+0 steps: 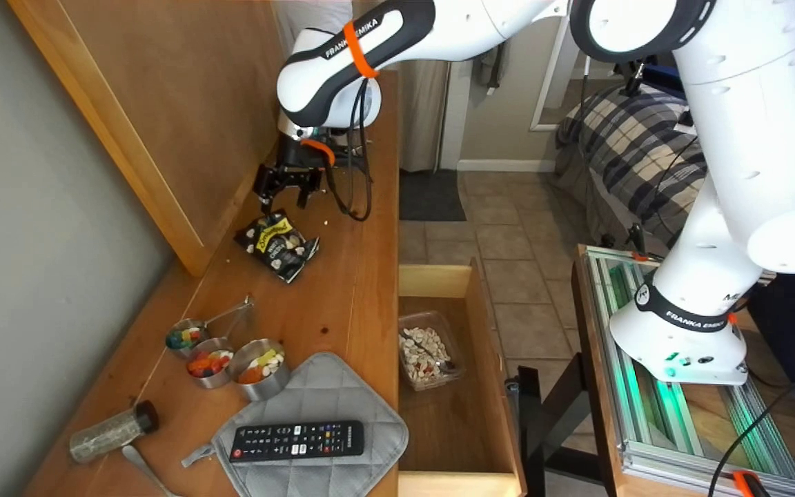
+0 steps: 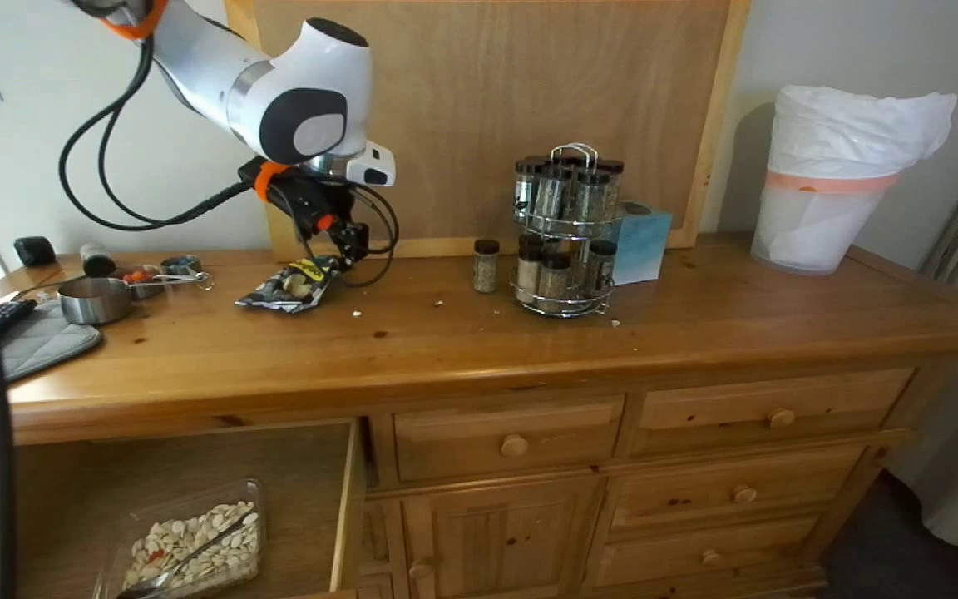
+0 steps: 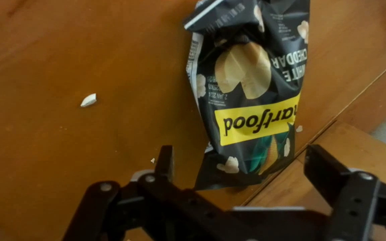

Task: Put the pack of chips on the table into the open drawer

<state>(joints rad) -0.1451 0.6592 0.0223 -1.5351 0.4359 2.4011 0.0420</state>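
The pack of chips (image 1: 277, 247), black with a yellow label and popcorn pictures, lies printed side up on the table (image 1: 332, 297), its foil creased. In the wrist view its lettering reads upside down, and the end beyond the yellow label faces the fingers (image 3: 165, 164). These stand wide apart and hold nothing: that end of the pack shows between them, with bare wood on either side of it. Whether a fingertip brushes the foil, I cannot tell. The arm (image 2: 221, 75) reaches down over this part of the table, close to the wooden panel (image 2: 479, 108) along its back, and a few pale bits (image 3: 89, 100) are scattered near the pack.

Below the front edge of the table the drawer (image 1: 449, 438) is pulled out. A clear plastic container (image 1: 439, 323) sits in it, holding pale flat pieces (image 2: 171, 537) with a spoon (image 2: 146, 586) across them.

Farther along the table, three metal measuring cups (image 1: 263, 390) hold colourful pieces (image 1: 210, 362), the largest at the edge of a gray quilted pad (image 1: 328, 379) with a black remote control (image 1: 297, 440) on top. A small jar (image 1: 111, 435) lies on its side near the cups. In an exterior view a wire spice rack (image 2: 566, 223) stands toward the opposite end, with an upright jar (image 2: 486, 270) just beside it, a light-blue box (image 2: 641, 245) behind it and a white bin (image 2: 812, 225) near the far end
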